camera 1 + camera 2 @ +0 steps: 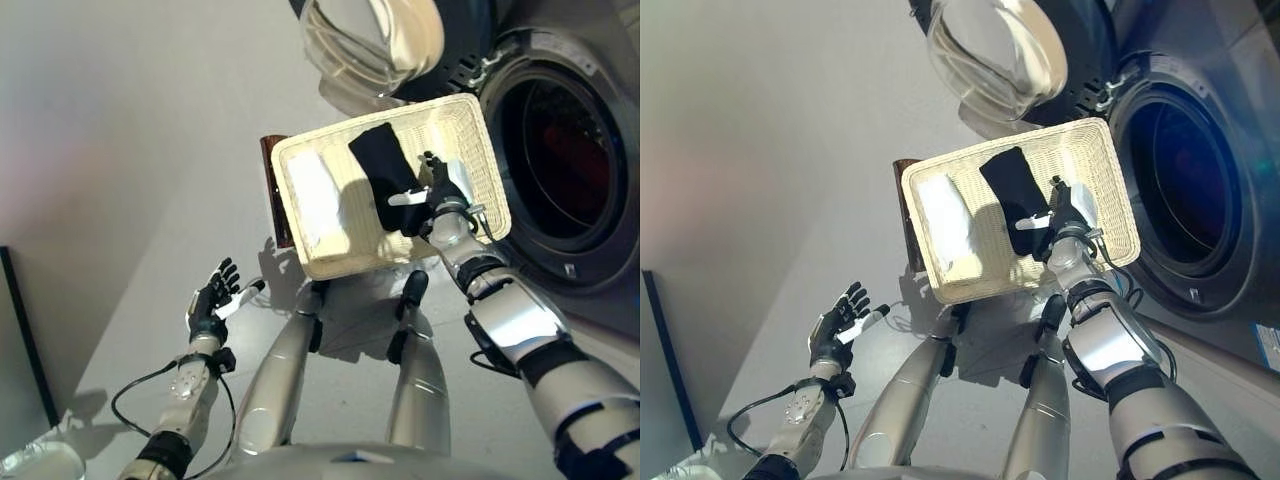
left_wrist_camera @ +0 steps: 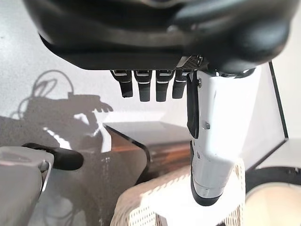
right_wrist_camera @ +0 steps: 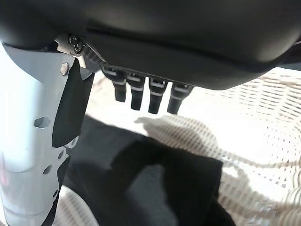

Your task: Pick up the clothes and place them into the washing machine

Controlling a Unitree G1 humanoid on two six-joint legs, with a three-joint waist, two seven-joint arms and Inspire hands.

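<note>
Fingers [image 3: 141, 96] straight above black cloth [image 1: 385, 172] in basket [image 1: 480, 150]

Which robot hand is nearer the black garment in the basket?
Right. The right robot hand hovers open directly over the black garment in the white wicker basket. The left robot hand is open, off to the left and outside the basket.

A pale grey floor [image 1: 130, 150] is seen beneath everything. On it a white wicker basket [image 1: 1110, 170] is set just beside the washing machine [image 1: 560, 180], whose round door [image 1: 995, 50] is swung open. A dark brown object [image 1: 268, 160] is partly hidden beneath the basket's left edge.
</note>
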